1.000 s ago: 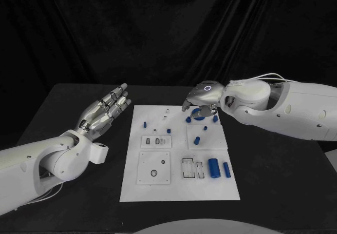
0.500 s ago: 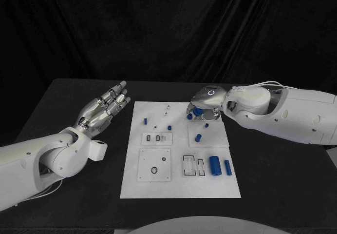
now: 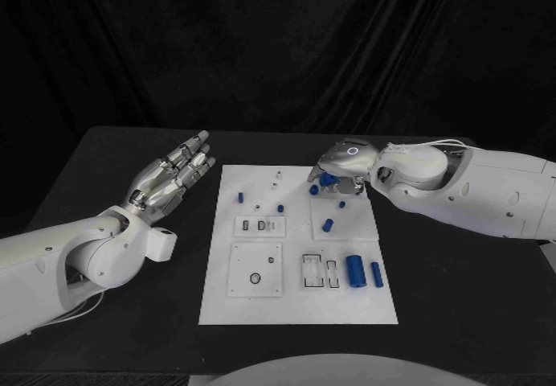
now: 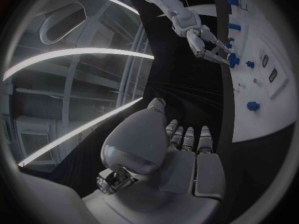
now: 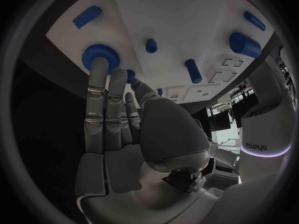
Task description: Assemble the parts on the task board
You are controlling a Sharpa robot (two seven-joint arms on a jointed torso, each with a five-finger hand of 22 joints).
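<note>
Left hand (image 3: pixel 172 175): held flat, fingers straight and together, nothing grasped.
Right hand (image 3: pixel 338 167): fingertips laid on blue gear (image 5: pixel 99 57) on task board (image 3: pixel 296 310); grasp cannot be told.

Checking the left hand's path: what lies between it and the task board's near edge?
Bare black table; in the head view the left hand hovers open beside the task board.

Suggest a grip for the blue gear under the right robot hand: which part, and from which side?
Probably by its toothed rim, from above. The blue gear lies flat at the far right end of the task board, so only the rim offers opposing faces. The right robot hand already has fingertips there; thumb and finger across the rim should do.
</note>
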